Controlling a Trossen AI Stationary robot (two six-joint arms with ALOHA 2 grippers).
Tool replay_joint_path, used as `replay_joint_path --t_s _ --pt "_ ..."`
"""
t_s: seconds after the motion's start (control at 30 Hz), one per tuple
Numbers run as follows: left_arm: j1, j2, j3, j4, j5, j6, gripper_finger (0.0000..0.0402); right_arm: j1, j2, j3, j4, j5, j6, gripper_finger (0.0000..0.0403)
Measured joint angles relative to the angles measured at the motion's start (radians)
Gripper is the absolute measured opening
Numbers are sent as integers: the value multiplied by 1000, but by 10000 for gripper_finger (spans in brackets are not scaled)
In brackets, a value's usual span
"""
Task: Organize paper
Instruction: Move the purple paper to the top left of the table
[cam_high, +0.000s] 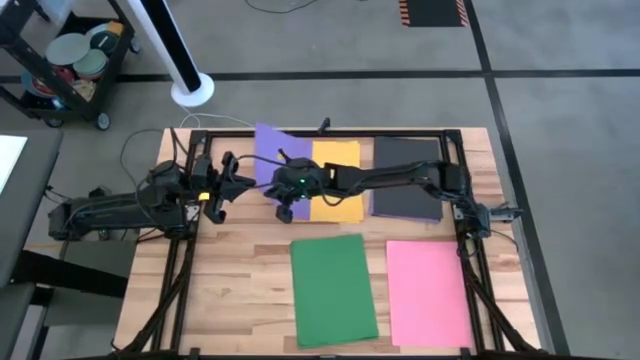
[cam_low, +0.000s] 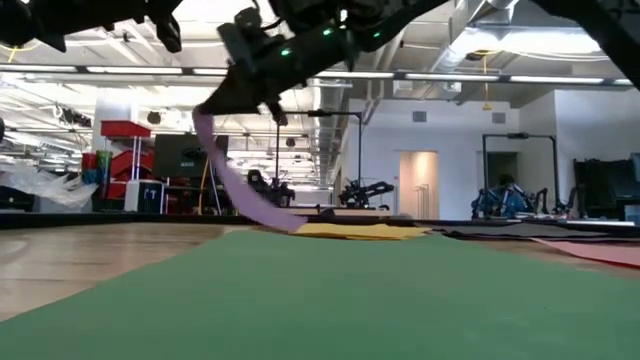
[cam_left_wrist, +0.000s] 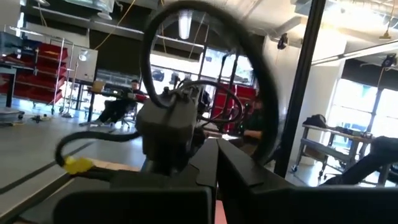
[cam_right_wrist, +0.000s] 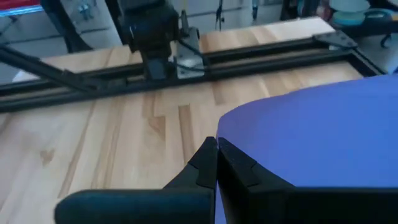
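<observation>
A purple paper sheet (cam_high: 277, 150) rises from the far middle of the table, with my right gripper (cam_high: 281, 197) shut on its raised near end. In the low view the purple sheet (cam_low: 240, 180) slants down from the gripper (cam_low: 228, 92) to its far end beside a yellow sheet (cam_high: 337, 180). A black sheet (cam_high: 405, 178), a green sheet (cam_high: 333, 290) and a pink sheet (cam_high: 428, 292) lie flat on the table. My left gripper (cam_high: 222, 196) is shut on nothing, raised at the table's left and tipped upward. My right gripper pinches the purple sheet's edge (cam_right_wrist: 231, 138) between its two fingers, a single layer. The fingers come from the table's right, slanting a little downward. The held end is lifted clear and the sheet curves down, its far end (cam_low: 285, 222) resting at the yellow sheet.
A black metal frame (cam_high: 330, 133) runs around the far part of the table and down both sides. Bare wood (cam_high: 240, 270) lies at the near left. A cart (cam_high: 70, 60) and a white post (cam_high: 190, 85) stand on the floor beyond the table.
</observation>
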Motion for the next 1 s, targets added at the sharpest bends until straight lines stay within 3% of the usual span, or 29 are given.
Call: replay_joint_path --t_s 0.3,0.67,0.8,1.0 --pt "0 -48 0 -114 -3 5 0 0 108 121 -12 -8 -7 0" --pt "0 -48 0 -157 -9 5 0 -11 111 131 64 -6 -11 4" --pt "0 -48 0 -196 -6 4 0 -11 110 131 63 -4 -47 39" --pt "0 -48 0 -222 -6 2 0 6 110 131 68 -3 -60 126"
